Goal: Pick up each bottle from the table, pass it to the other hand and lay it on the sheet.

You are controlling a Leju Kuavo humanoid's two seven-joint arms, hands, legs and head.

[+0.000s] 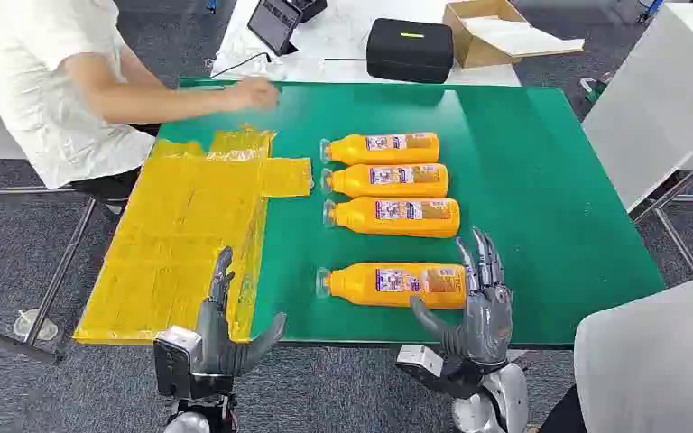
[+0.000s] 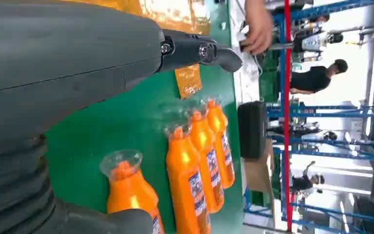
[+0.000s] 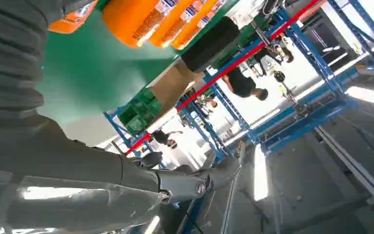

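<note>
First pick-up: right hand, fingers spread and empty, beside the nearest bottle lower centre; next, grasp it; left hand also spread and empty

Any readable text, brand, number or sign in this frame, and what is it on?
No text here can be read.
Labels on the four orange bottles: printed, too small and blurred to read.
Yellow mark on the black case: no legible letters.
Tablet screen: too small to read.
Yellow sheet: no legible print.
</note>
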